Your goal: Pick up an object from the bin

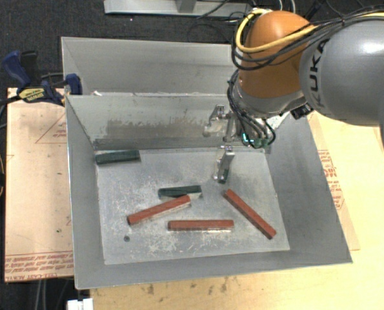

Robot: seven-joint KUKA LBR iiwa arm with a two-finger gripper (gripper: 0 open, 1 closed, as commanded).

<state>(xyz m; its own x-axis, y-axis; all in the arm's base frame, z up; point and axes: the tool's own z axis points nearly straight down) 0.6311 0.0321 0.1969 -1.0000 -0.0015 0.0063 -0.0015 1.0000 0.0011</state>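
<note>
My gripper [222, 176] hangs in the right middle of the bin, with a dark green bar held in it. Just below it starts a red-brown bar [249, 213] that runs diagonally toward the front right. To its lower left lies a short dark green bar [180, 191]. That bar touches the end of a second red-brown bar [158, 210], which slants to the left. A third red-brown bar [200, 225] lies flat near the front.
Another dark green bar [117, 156] lies at the back left, close to the bin's sloping wall. The arm with its orange cover and cables hangs over the bin's back right corner.
</note>
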